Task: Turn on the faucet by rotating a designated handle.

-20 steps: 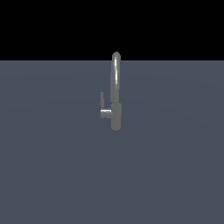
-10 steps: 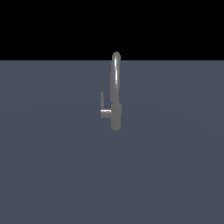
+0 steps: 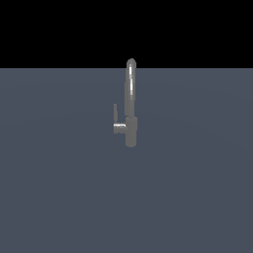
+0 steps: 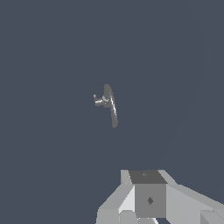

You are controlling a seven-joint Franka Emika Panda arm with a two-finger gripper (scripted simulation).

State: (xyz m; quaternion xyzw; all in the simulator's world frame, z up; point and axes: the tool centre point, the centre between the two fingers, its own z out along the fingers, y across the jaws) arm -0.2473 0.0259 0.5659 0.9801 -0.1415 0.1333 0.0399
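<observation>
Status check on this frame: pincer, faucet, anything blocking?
Pincer far from the faucet, fingertips out of view, holding nothing seen. Handle upright, untouched. Nothing in the way.

There is one slim grey metallic faucet [image 3: 130, 106] with a tall arched spout. It carries one thin grey metal lever handle [image 3: 115, 113].

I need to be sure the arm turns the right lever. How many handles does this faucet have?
1. The handle stands upright on a short stub at the exterior view's left of the faucet base. Another behind the base could be hidden.
</observation>
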